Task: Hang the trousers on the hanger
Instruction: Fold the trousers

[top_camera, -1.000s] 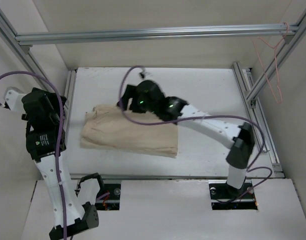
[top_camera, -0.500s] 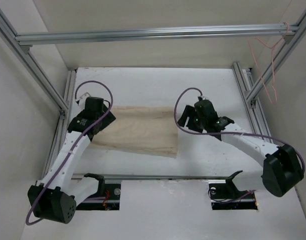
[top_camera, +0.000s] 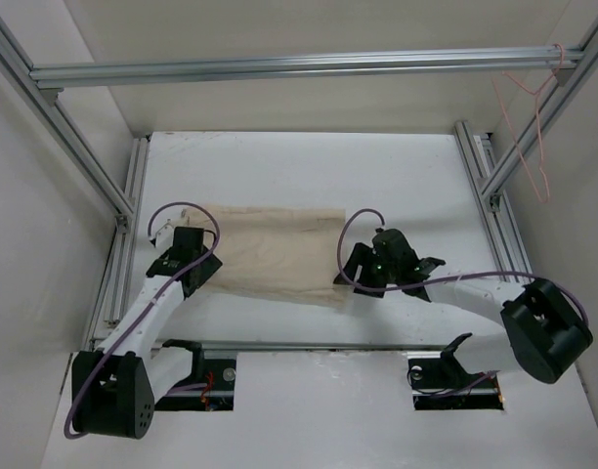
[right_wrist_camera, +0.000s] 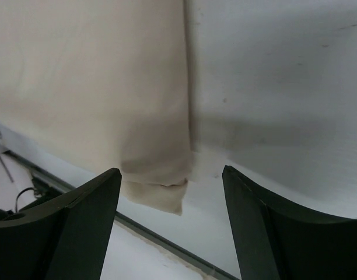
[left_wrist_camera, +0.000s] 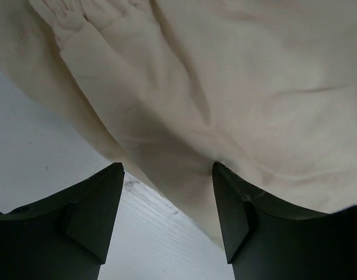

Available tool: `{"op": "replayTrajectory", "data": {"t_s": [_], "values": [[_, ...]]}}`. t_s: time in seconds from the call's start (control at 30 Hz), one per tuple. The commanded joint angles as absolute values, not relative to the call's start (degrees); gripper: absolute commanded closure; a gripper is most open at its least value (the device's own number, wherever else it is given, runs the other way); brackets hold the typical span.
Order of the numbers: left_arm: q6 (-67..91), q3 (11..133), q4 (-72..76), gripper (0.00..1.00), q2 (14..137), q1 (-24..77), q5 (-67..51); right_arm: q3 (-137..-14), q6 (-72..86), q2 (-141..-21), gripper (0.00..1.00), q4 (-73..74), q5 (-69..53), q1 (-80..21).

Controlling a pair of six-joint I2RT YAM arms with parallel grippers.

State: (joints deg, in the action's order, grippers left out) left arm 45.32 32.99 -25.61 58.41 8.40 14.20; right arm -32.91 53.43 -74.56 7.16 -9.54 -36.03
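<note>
The beige trousers (top_camera: 275,252) lie folded flat on the white table. The pink wire hanger (top_camera: 524,117) hangs by its hook from the frame at the upper right. My left gripper (top_camera: 203,266) is low at the trousers' near left edge, open, with the cloth edge (left_wrist_camera: 167,146) between and above its fingers. My right gripper (top_camera: 346,278) is low at the trousers' near right corner, open, with that corner (right_wrist_camera: 161,186) between its fingers. Neither gripper holds anything.
Aluminium frame rails (top_camera: 279,66) run along the back and both sides of the table. The table's near edge rail (right_wrist_camera: 167,239) lies just below the trousers' corner. Purple cables loop over both arms.
Both arms have come down towards the near edge of the trousers. The left gripper moved to the near left edge, the right gripper to the near right corner. The trousers lie much as before.
</note>
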Motion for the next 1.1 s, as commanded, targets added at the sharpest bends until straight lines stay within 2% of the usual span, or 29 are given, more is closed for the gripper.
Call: {"op": "replayTrajectory", "data": {"t_s": [0.0, 0.07, 0.17, 0.23, 0.3, 0.4, 0.47, 0.57, 0.67, 0.73, 0.83, 0.9, 0.97, 1.07], "values": [[46.14, 30.24, -20.49, 0.40, 58.71, 5.41, 13.45, -31.73, 58.35, -77.33, 0.26, -4.90, -14.32, -36.26], [46.14, 28.83, -19.25, 0.40, 59.06, 3.57, 12.13, -31.99, 58.88, -79.53, 0.32, -7.81, -15.55, -35.29], [46.14, 27.07, -17.58, 0.39, 59.85, 0.66, 10.55, -33.22, 59.15, -82.00, 0.62, -9.75, -16.18, -33.01], [46.14, 26.11, -16.18, 0.39, 60.64, -0.92, 9.85, -34.53, 58.89, -82.62, 0.73, -9.32, -14.86, -30.99], [46.14, 25.67, -14.86, 0.39, 61.96, -1.89, 8.62, -35.41, 58.80, -82.44, 0.78, -8.62, -13.19, -28.53], [46.06, 25.75, -14.59, 0.39, 63.02, -2.24, 7.38, -36.91, 58.01, -81.74, 0.78, -3.97, -11.87, -26.41], [45.88, 25.93, -15.38, 0.39, 61.80, -2.33, 7.30, -37.09, 56.70, -81.21, 0.76, -1.16, -10.38, -26.41], [45.62, 27.06, -17.75, 0.38, 58.72, -2.86, 7.29, -36.04, 55.81, -80.25, 0.64, 1.40, -9.58, -26.50], [45.44, 31.19, -23.10, 0.36, 54.68, -2.07, 7.64, -35.77, 54.85, -75.61, 0.41, 5.61, -7.13, -26.50], [45.44, 34.87, -26.09, 0.35, 51.87, 0.12, 7.91, -39.09, 52.66, -71.56, 0.31, 11.31, -4.23, -26.50], [45.44, 40.94, -30.75, 0.35, 48.96, 4.51, 11.06, -49.27, 47.30, -67.42, 0.24, 21.85, 1.83, -27.55], [45.35, 45.68, -33.82, 0.36, 48.08, 8.46, 15.62, -57.53, 43.79, -66.89, 0.23, 27.75, 4.47, -28.69], [45.00, 49.81, -35.50, 0.42, 48.51, 12.85, 20.02, -68.16, 39.57, -67.32, 0.38, 32.24, 6.15, -29.83], [43.77, 54.65, -34.29, 0.62, 51.93, 20.14, 21.53, -86.86, 33.77, -70.91, 0.74, 37.34, 7.99, -29.93]]}}
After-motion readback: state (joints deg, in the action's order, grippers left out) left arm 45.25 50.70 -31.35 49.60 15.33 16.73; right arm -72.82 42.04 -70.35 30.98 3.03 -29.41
